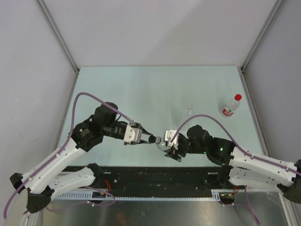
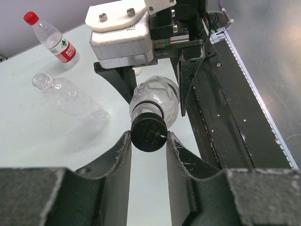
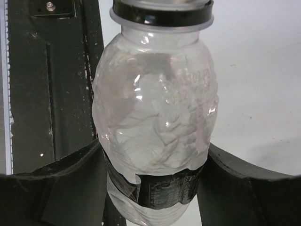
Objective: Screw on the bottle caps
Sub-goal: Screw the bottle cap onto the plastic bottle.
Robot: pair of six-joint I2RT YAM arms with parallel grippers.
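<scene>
My left gripper (image 2: 148, 137) is shut on a black bottle cap (image 2: 148, 133) that sits on the neck of a crumpled clear bottle (image 2: 157, 99). That bottle (image 3: 155, 117) is steeply tilted, cap end up, above the table's near edge. My right gripper (image 3: 153, 181) is shut round its body at a dark label band, and the black cap (image 3: 162, 14) shows at the far end. From above, the left gripper (image 1: 151, 139) and right gripper (image 1: 170, 148) meet at the bottle (image 1: 162, 144). A labelled bottle with a red cap (image 1: 231, 106) stands at the far right. An uncapped clear bottle (image 1: 190, 109) stands mid-table.
The black base rail (image 1: 150, 176) runs along the near edge under both arms. Grey walls with metal posts (image 1: 70, 59) close in the pale table (image 1: 141, 89) on three sides. The red-capped bottle (image 2: 51, 37) and the uncapped bottle (image 2: 70, 96) lie beyond the held one.
</scene>
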